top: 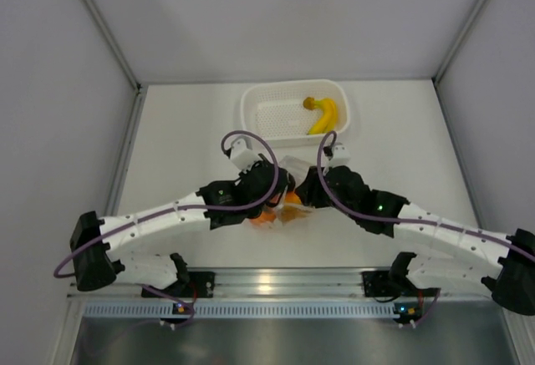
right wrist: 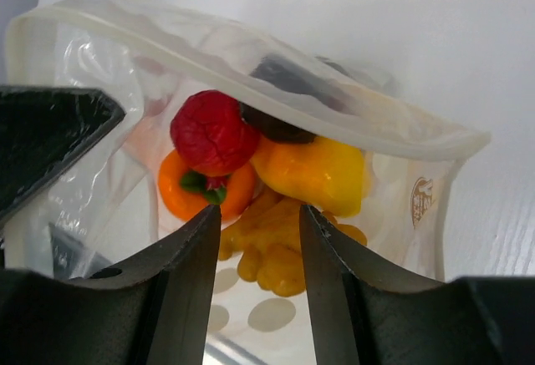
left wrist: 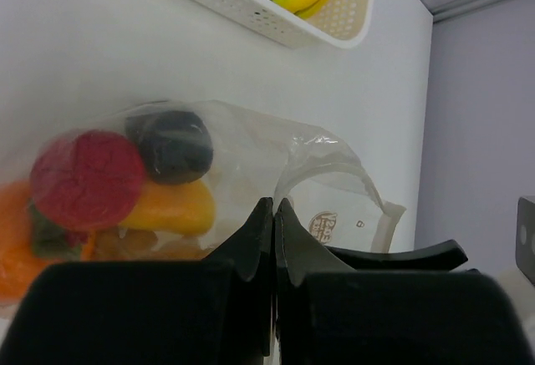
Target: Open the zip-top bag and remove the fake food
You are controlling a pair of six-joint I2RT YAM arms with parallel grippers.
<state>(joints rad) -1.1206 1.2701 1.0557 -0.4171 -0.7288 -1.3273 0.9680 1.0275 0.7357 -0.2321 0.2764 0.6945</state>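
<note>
My left pincer [left wrist: 274, 210] pinched shut on zip-top bag [right wrist: 376, 127] rim, middle of worktop [top: 184, 131], to prop mouth open. My right pincer [right wrist: 259, 212] half open at mouth, empty, lined up on fake food [right wrist: 213, 135] inside.

Tabletop [top: 184, 131]: white, matte. Walls [top: 276, 14]: pale grey panels on three sides, metal corner strips [top: 100, 22]. Aluminium rail [top: 292, 280]: near edge, glare-lit.
</note>
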